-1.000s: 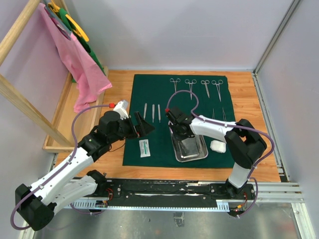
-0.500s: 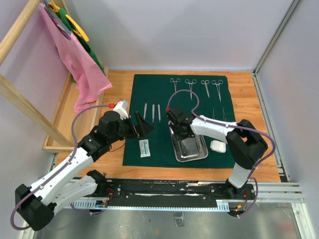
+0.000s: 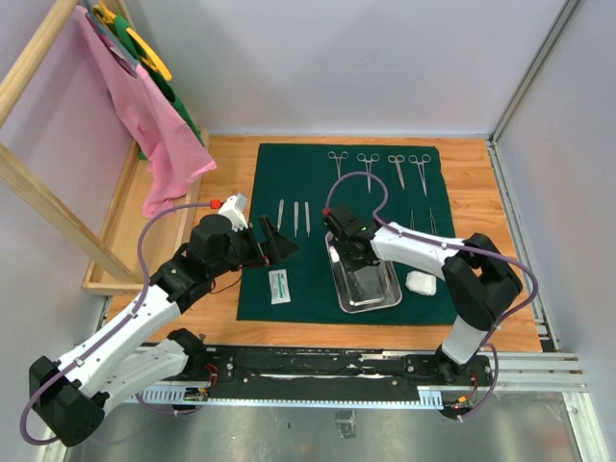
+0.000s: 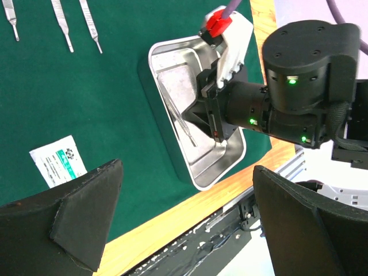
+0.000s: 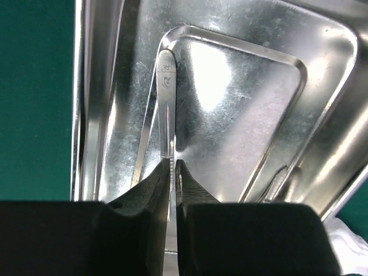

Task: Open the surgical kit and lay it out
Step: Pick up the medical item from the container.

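The surgical kit lies open on its dark green cloth. My right gripper reaches down into the steel tray. In the right wrist view its jaws are shut on a slim steel scalpel handle that rests on the tray floor. My left gripper hangs open over the cloth's left edge, holding nothing. Below it lies the white packet. The gauze wad sits right of the tray. Several clamps line the far edge. Three scalpel handles lie left of the tray.
A pink cloth hangs from a wooden rack over a wooden side shelf at the left. Thin tools lie on the cloth to the right. A metal rail runs along the near edge. Walls close in behind and on the right.
The right jaws have closed a little further onto the scalpel handle in the tray, and the right arm has shifted slightly. The left arm has not moved.
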